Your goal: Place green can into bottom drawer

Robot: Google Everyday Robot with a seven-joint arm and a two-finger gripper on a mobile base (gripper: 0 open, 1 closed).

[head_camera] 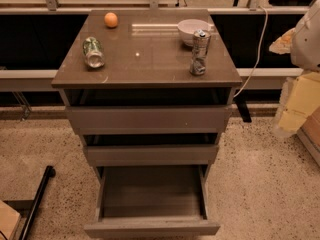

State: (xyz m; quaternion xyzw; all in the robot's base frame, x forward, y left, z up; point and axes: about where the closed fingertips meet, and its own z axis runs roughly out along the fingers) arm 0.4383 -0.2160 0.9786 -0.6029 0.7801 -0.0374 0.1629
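The green can (93, 52) lies on its side on the left of the cabinet top (150, 64), with one silver end facing me. The bottom drawer (152, 228) is pulled far out towards me, and its dark inside shows nothing in it. My gripper is in view. It shows with a white rounded part, perhaps of my arm (309, 34), at the right edge, well away from the can.
On the cabinet top stand a taller dented silver can (199, 53), a white bowl (192, 30) and an orange (111, 19). The top drawer (148, 118) and middle drawer (151, 154) stand slightly open. A black pole (37, 199) lies at the lower left and my gripper's yellowish fingers (300, 104) are at the right.
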